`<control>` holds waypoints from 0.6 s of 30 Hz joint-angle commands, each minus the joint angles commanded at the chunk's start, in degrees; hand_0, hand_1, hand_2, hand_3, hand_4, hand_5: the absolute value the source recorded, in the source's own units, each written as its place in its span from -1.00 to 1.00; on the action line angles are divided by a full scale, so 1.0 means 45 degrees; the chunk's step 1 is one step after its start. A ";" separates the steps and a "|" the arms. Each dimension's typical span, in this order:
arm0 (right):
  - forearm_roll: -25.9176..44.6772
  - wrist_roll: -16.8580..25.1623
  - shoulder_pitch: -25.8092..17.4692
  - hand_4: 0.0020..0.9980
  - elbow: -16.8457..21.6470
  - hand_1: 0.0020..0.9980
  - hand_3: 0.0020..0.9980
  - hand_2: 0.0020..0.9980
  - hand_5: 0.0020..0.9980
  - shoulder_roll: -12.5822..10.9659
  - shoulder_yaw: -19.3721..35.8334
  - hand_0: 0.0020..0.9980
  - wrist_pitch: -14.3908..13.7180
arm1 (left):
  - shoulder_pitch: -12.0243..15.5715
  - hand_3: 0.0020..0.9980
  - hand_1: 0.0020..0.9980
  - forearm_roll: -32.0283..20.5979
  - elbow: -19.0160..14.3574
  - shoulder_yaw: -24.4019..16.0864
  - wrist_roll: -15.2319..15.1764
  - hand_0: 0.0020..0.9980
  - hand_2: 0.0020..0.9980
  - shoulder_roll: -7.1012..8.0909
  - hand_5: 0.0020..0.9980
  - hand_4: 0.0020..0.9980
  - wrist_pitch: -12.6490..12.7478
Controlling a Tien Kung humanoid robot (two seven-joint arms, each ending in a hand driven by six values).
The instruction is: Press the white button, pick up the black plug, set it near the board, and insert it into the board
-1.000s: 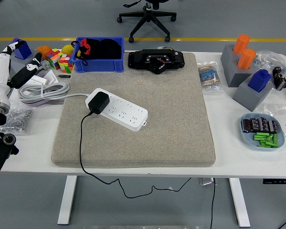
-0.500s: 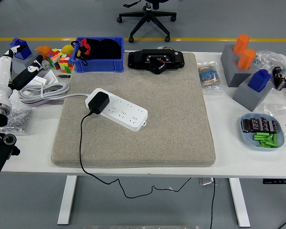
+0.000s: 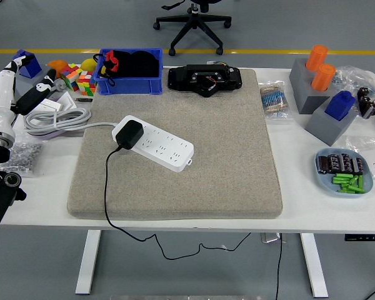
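Observation:
A white power strip (image 3: 161,148) lies at an angle on the beige felt mat (image 3: 225,169). The black plug (image 3: 129,134) sits in the strip's left end. Its black cord (image 3: 107,194) runs down over the mat's front edge and under the table. My left hand (image 3: 30,84) hangs at the far left edge on a white forearm, fingers spread and holding nothing, well to the left of the strip. My right hand does not show.
A coiled white cable (image 3: 56,119) lies left of the mat. A blue bin (image 3: 128,86), colourful cubes (image 3: 81,80) and a black device (image 3: 204,79) line the back. On the right stand grey blocks with orange cylinders (image 3: 317,67) and a blue dish (image 3: 324,180).
My left hand has shifted slightly at the left edge; its fingers dipped and came back up. The plug and the strip have not moved.

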 joint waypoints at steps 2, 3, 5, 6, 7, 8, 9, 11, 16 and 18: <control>-0.0051 -0.0044 0.0033 0.31 0.0000 0.20 0.17 0.20 -0.21 0.0004 0.0067 0.25 0.0000 | -0.0004 0.72 0.95 -0.0002 -0.0009 0.0005 0.0009 1.00 0.81 -0.0006 0.36 0.52 -0.0006; -0.0074 -0.0062 0.0045 0.31 0.0000 0.20 0.17 0.20 -0.21 0.0005 0.0090 0.25 0.0003 | -0.0004 0.72 0.95 -0.0002 -0.0011 0.0003 0.0016 1.00 0.81 -0.0009 0.36 0.52 -0.0010; -0.0086 -0.0076 0.0058 0.31 0.0000 0.20 0.17 0.20 -0.21 0.0003 0.0102 0.25 0.0005 | -0.0001 0.72 0.95 -0.0011 -0.0018 -0.0003 0.0016 1.00 0.81 -0.0010 0.36 0.52 -0.0015; -0.0092 -0.0085 0.0068 0.31 0.0000 0.20 0.17 0.20 -0.21 -0.0002 0.0103 0.25 0.0004 | 0.0003 0.72 0.94 0.0001 -0.0024 -0.0006 0.0021 1.00 0.81 -0.0009 0.36 0.52 -0.0020; -0.0096 -0.0095 0.0081 0.31 0.0000 0.20 0.17 0.20 -0.21 -0.0007 0.0105 0.25 0.0003 | 0.0005 0.72 0.94 0.0015 -0.0030 -0.0008 0.0028 1.00 0.81 -0.0005 0.36 0.52 -0.0027; -0.0108 -0.0110 0.0094 0.31 0.0000 0.20 0.17 0.20 -0.21 -0.0010 0.0117 0.25 0.0002 | 0.0006 0.72 0.94 0.0034 -0.0029 -0.0010 0.0038 1.00 0.81 -0.0005 0.36 0.52 -0.0034; -0.0117 -0.0123 0.0111 0.31 0.0000 0.20 0.17 0.20 -0.21 -0.0017 0.0124 0.25 0.0000 | 0.0014 0.72 0.94 0.0048 -0.0028 -0.0014 0.0055 1.00 0.81 -0.0006 0.36 0.52 -0.0052; -0.0116 -0.0130 0.0126 0.31 0.0000 0.20 0.17 0.20 -0.21 -0.0029 0.0117 0.25 0.0000 | 0.0035 0.72 0.94 0.0058 -0.0030 -0.0017 0.0079 1.00 0.81 -0.0009 0.36 0.52 -0.0080; -0.0123 -0.0156 0.0154 0.31 0.0000 0.21 0.17 0.20 -0.20 -0.0068 0.0143 0.26 -0.0004 | 0.0048 0.72 0.94 0.0055 -0.0025 -0.0019 0.0097 1.00 0.81 -0.0050 0.35 0.52 -0.0095; -0.0190 -0.0199 0.0156 0.31 0.0000 0.21 0.17 0.20 -0.20 -0.0063 0.0211 0.26 -0.0009 | 0.0034 0.72 0.94 0.0036 -0.0033 0.0011 0.0088 1.00 0.81 -0.0043 0.36 0.52 -0.0094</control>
